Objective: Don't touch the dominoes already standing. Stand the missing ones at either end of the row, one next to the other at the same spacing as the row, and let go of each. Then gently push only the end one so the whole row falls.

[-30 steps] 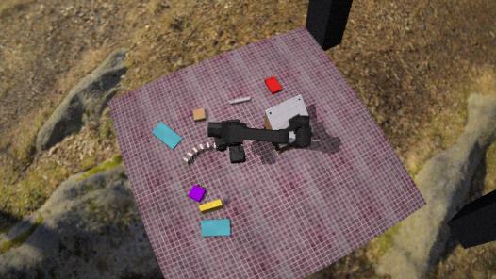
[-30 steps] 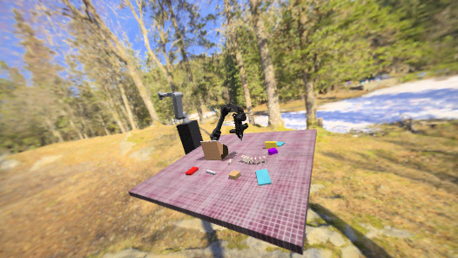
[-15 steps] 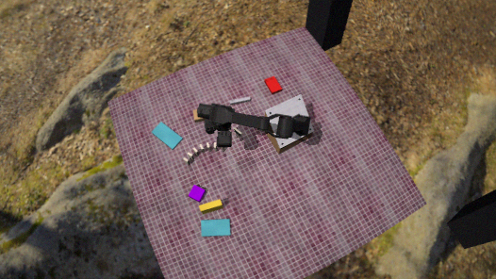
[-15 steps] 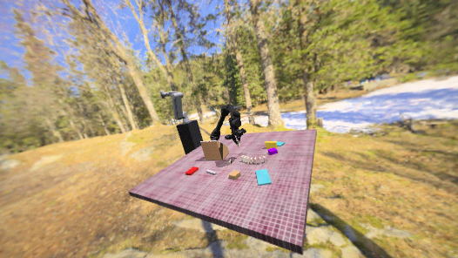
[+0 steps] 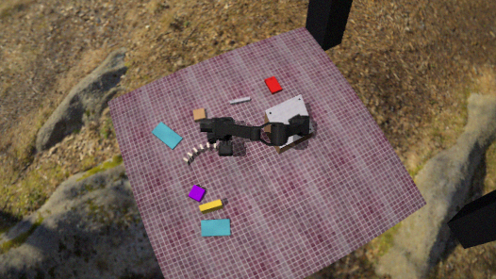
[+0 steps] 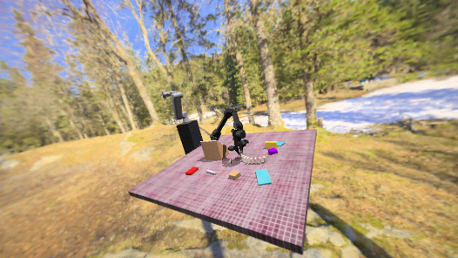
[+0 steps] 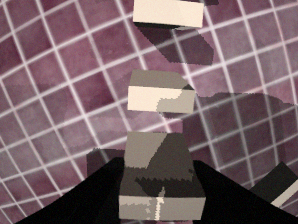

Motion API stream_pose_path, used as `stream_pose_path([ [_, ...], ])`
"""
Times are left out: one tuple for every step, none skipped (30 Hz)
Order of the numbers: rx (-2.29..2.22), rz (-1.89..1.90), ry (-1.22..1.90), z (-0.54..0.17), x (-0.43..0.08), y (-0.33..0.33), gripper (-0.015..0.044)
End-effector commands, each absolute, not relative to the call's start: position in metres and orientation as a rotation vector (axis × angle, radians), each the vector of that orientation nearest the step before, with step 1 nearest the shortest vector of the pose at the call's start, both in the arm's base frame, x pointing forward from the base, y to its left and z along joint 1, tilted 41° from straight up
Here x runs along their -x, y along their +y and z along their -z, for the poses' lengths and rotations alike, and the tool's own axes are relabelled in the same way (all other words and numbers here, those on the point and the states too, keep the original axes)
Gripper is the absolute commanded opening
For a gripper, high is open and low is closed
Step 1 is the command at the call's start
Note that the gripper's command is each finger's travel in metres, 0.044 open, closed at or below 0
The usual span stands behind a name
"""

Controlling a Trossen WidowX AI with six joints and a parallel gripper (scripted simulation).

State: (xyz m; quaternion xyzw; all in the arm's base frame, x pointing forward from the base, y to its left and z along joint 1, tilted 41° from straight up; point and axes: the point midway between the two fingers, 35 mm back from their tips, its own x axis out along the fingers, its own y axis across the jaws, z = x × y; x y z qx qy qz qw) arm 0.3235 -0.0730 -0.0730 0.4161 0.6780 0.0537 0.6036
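Cream dominoes (image 5: 207,145) (image 6: 257,160) (image 7: 161,99) stand in a curved row left of the arm in the top view. My gripper (image 6: 240,152) (image 7: 157,169) is shut on a domino (image 7: 161,207), held upright just beyond the row's right end, in line with the nearest standing domino and with a gap to it. Whether its foot touches the table is not clear. The arm hides the held domino in the top view. Another domino (image 6: 230,161) (image 7: 286,194) is apart from the row, near the gripper, partly in shadow.
A tan block (image 5: 199,114), a grey bar (image 5: 240,100) and a red block (image 5: 272,85) lie beyond the arm. A box with a pale top (image 5: 289,109) is by the arm's base. Cyan slabs (image 5: 167,135) (image 5: 215,227), a purple block (image 5: 197,193) and a yellow block (image 5: 210,206) lie around the row.
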Motion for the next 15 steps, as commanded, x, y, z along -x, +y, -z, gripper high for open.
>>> stream_pose_path([
  [-0.974, -0.129, 1.577, 0.0904, -0.3194, -0.0542, 0.0107],
  [-0.975, -0.13, 1.577, 0.0924, -0.319, -0.0521, 0.0107],
  [-0.975, -0.13, 1.577, 0.093, -0.3189, -0.0514, 0.0107],
  [-0.975, -0.13, 1.577, 0.093, -0.3189, -0.0514, 0.0107],
  [-0.975, -0.13, 1.577, 0.093, -0.3189, -0.0514, 0.0107],
  [-0.975, -0.13, 1.577, 0.093, -0.3189, -0.0514, 0.0107],
  [-0.975, -0.13, 1.577, 0.093, -0.3189, -0.0514, 0.0107],
  [-0.975, -0.13, 1.577, 0.093, -0.3189, -0.0514, 0.0107],
  [-0.975, -0.13, 1.577, 0.093, -0.3189, -0.0514, 0.0107],
  [-0.975, -0.13, 1.577, 0.093, -0.3189, -0.0514, 0.0107],
  [-0.975, -0.13, 1.577, 0.093, -0.3189, -0.0514, 0.0107],
  [-0.975, -0.13, 1.577, 0.093, -0.3189, -0.0514, 0.0107],
  [-0.975, -0.13, 1.577, 0.093, -0.3189, -0.0514, 0.0107],
  [-0.975, -0.13, 1.577, 0.093, -0.3189, -0.0514, 0.0107],
  [-0.975, -0.13, 1.577, 0.093, -0.3189, -0.0514, 0.0107],
])
